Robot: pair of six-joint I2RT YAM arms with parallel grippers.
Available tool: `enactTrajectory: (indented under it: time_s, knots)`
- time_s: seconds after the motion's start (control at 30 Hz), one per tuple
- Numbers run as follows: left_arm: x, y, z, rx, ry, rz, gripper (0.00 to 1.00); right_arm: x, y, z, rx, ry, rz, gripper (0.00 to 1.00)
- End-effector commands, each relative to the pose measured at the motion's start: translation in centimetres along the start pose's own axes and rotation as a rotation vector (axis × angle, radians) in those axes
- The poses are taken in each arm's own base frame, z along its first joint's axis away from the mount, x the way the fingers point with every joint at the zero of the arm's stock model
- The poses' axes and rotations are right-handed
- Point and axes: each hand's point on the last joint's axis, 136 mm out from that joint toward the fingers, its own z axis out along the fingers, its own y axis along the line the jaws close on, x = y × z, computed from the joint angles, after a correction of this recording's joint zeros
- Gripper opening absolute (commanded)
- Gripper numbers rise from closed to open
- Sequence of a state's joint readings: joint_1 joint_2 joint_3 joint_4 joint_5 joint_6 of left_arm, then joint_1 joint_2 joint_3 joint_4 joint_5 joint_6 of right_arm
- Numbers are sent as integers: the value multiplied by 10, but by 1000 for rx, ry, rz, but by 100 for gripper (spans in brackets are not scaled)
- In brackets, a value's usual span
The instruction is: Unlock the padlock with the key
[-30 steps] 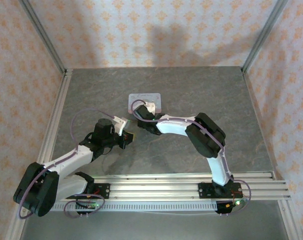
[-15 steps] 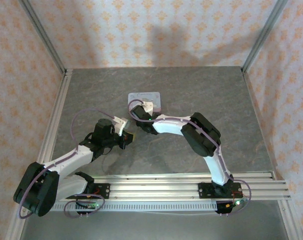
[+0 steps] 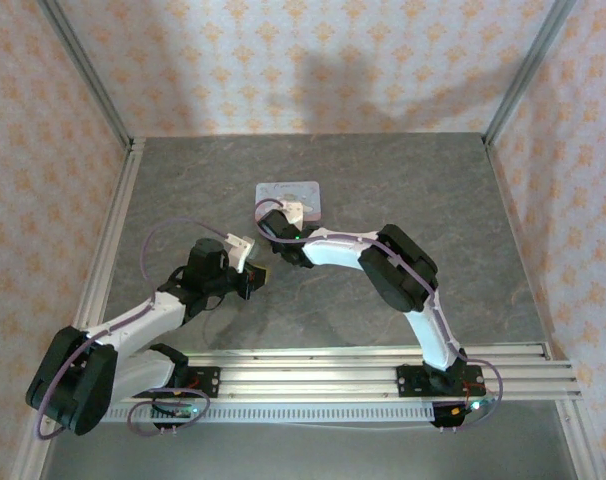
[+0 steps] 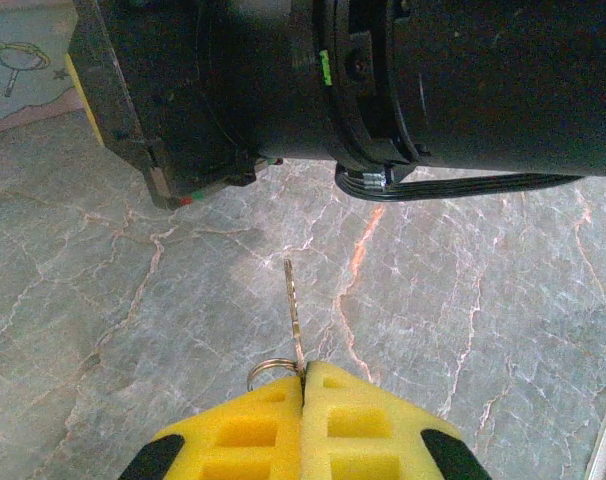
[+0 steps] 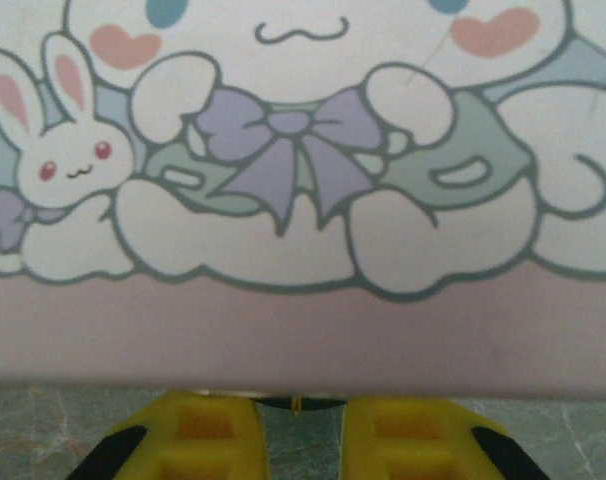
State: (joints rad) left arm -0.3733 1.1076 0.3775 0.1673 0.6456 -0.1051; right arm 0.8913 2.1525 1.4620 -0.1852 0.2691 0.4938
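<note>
Swings the right gripper [image 5: 298, 415] a touch leftward and nearer the tin [image 5: 303, 200] over the last second. Ends with both yellow fingertips at the tin's near edge, the printed lid close ahead of them. Keeps the left gripper [image 4: 305, 372] almost where it was, just off the right gripper's left side and short of the tin.

Clamps the key [image 4: 292, 305] between the left pads, pressed together with no gap. Points the blade straight out ahead of the fingertips, with the ring [image 4: 266, 370] just left of the seam and bare table [image 4: 463, 330] beneath. Faces the right arm's black wrist [image 4: 463, 80], close ahead of the blade.

Shows a gap between the right fingers and a thin dark sliver [image 5: 298, 403] in it, right under the tin's edge. Cannot tell whether that is the padlock, nor whether the right fingers grip it or stand loose around it.

Reads as presenting the lock: probably bringing the right gripper in to fetch or steady the padlock at the tin's edge while holding the key ready. Leaves insertion not yet begun, the blade tip apart from anything like a keyhole. Calls next for a keyway turned toward the blade, then a fine, straight push. Risks slipping or bending so thin a key in soft pads if misaligned.
</note>
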Motion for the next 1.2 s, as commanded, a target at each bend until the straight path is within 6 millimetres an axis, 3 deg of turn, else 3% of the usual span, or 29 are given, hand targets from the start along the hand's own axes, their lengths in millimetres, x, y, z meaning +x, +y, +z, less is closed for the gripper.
enactTrajectory:
  time_s: [0.0,0.43,0.73,0.93,1.17]
  knots:
    - [4,-1,-2,1,3,18,0,-12,3,-8,-14,-13,-20,10]
    - [-12,-2,9,42,-97,-27,0,-17,8,-44,-170,131,-25,4]
    - [-12,9,30,63,-109,-56,0,-13,3,-51,-214,211,-16,4]
    - [-17,19,44,99,-123,-68,0,-12,10,-59,-271,268,-5,4]
    - [-16,20,45,95,-107,0,0,-12,15,-70,-325,337,-3,4]
